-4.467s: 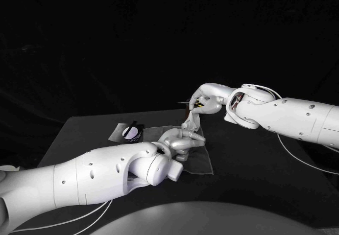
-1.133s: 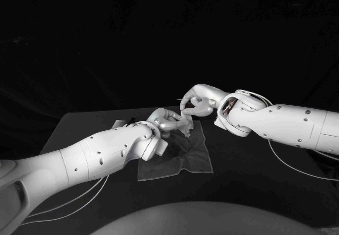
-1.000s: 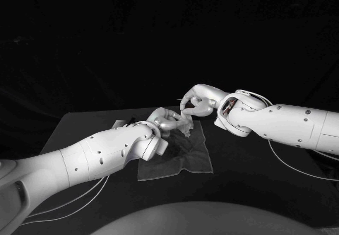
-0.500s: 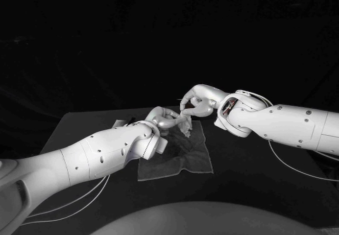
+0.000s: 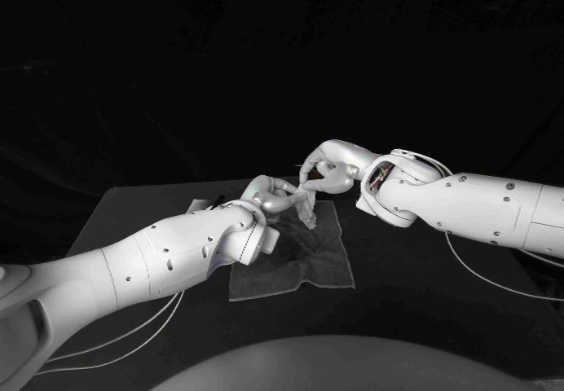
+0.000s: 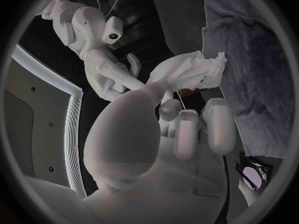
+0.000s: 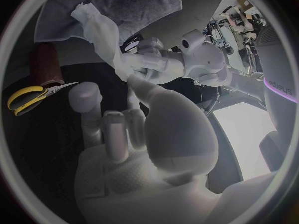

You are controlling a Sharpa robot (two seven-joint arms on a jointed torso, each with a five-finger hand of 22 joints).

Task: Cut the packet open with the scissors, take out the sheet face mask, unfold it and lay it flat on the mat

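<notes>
The silver left hand (image 5: 273, 196) and right hand (image 5: 328, 171) are both pinching the crumpled white sheet mask (image 5: 308, 214) above the grey cloth mat's (image 5: 294, 273) twelve-o'clock edge, probably for unfolding.

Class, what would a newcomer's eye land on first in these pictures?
A crumpled white sheet face mask dangles where the left hand and the right hand meet, above the grey mat on the black table. Yellow-handled scissors rest on a red holder, apart from both hands.
</notes>
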